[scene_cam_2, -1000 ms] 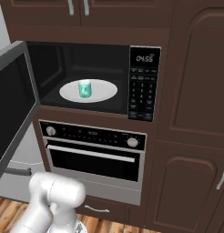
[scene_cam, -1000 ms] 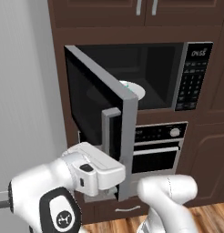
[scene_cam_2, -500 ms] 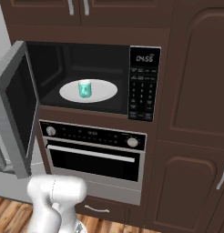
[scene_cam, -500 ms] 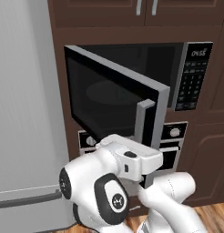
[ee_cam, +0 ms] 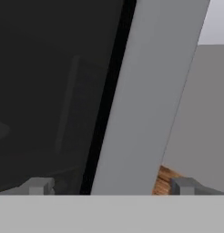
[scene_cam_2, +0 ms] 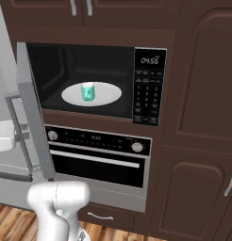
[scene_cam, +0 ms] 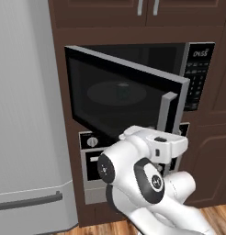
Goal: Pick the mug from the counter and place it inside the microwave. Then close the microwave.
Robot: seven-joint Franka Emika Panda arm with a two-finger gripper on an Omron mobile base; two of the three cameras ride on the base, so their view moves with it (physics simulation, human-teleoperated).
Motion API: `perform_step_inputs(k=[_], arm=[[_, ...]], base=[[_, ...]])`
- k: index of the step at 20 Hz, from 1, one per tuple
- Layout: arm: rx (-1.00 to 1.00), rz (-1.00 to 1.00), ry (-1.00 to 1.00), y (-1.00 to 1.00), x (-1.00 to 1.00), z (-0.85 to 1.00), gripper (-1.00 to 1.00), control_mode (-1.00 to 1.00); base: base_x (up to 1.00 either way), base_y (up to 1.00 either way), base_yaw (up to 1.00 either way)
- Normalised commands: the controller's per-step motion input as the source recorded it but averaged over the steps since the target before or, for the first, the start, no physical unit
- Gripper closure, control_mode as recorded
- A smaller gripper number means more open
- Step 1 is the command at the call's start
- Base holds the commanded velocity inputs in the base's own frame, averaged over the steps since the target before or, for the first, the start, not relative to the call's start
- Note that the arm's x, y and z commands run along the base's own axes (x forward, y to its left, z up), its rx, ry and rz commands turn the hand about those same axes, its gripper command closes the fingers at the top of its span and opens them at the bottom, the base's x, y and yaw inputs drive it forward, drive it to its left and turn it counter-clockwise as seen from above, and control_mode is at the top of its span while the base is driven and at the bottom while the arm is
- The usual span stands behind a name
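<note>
Fingers (ee_cam: 38, 185) stand wide apart, nothing between them but the grey frame edge of the microwave door (ee_cam: 141, 95), which we see close up in the hand view; gripper (ee_cam: 111, 187) holds nothing. We can't tell if either tip actually touches the door, they look just beside it.

Mug (scene_cam_2: 88, 92) sits upright in the middle of the white turntable plate (scene_cam_2: 108, 96) inside the microwave (scene_cam_2: 89, 80), so we count the pick and place as done. The mug is well apart from the hand.

What's left as we judge it: shutting the door. In the left base view the door (scene_cam: 124, 98) hangs partway swung, its handle side out from the cabinet front, with the arm's hand end (scene_cam: 156, 144) right under and beside the door handle (scene_cam: 165, 112). In the right base view the door (scene_cam_2: 30, 108) shows nearly edge-on at the left of the cavity, opening not yet covered.

We'd call it late in the task, final push on the door pending, oven (scene_cam_2: 99, 155) below is not involved
</note>
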Motion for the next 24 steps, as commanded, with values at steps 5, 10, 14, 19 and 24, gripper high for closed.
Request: perform_step_inputs(k=[5, 10, 14, 19, 24], arm=[[0.00, 0.09, 0.00, -0.58, 0.43, 0.01, -1.00, -1.00], [0.00, 0.07, 0.01, -0.52, 0.42, 0.00, -1.00, -1.00], [0.00, 0.08, 0.00, -0.52, 0.45, 0.00, -1.00, -1.00], [0.00, 0.11, 0.00, -0.51, 0.44, 0.01, -1.00, -1.00], [0.00, 0.13, 0.00, -0.46, 0.41, 0.01, -1.00, -1.00]], base=[[0.00, 0.00, 0.00], [0.00, 0.00, 0.00], [0.00, 0.00, 0.00], [0.00, 0.00, 0.00], [0.00, 0.00, 0.00]])
